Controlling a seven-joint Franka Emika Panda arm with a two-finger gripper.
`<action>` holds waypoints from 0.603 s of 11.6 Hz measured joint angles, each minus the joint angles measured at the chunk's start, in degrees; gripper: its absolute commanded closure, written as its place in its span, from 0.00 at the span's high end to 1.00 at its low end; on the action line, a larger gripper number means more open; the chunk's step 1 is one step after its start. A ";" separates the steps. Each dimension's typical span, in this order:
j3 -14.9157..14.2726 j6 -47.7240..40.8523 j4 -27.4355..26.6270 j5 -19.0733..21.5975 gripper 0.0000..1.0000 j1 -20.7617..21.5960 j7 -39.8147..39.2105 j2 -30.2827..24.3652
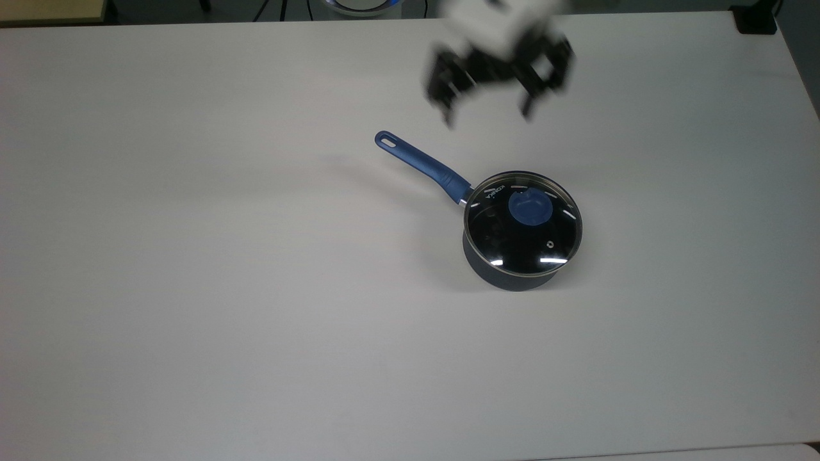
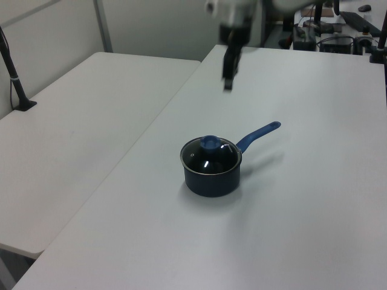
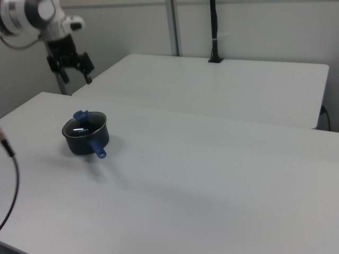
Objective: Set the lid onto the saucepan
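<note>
The glass lid (image 1: 522,225) with its blue knob (image 1: 530,208) lies flat on the dark navy saucepan (image 1: 506,278), closing it. The pan's long blue handle (image 1: 423,163) points to the top view's upper left. My gripper (image 1: 488,112) hangs open and empty high above the table, well clear of the pan, toward the top view's upper edge. In the left view the gripper (image 2: 228,77) is above and behind the lidded saucepan (image 2: 211,181). The right view shows the gripper (image 3: 76,77) with its fingers spread, above the saucepan (image 3: 85,144) and lid (image 3: 83,123).
The pan stands on a wide white table (image 1: 256,320). A second white table (image 2: 72,121) adjoins it, with a black post (image 2: 12,66) on it. A dark object (image 1: 756,22) sits at the top view's far right corner. A cable (image 3: 10,174) hangs at the right view's left.
</note>
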 measured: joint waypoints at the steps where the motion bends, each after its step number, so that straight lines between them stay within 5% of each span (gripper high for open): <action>1: -0.10 -3.61 -2.69 1.48 1.00 -3.23 -0.05 -6.16; 4: -1.66 -10.07 -11.39 3.67 1.00 -9.57 -0.28 -20.72; 7: -4.92 -9.69 -19.36 3.77 1.00 -10.93 -1.61 -24.48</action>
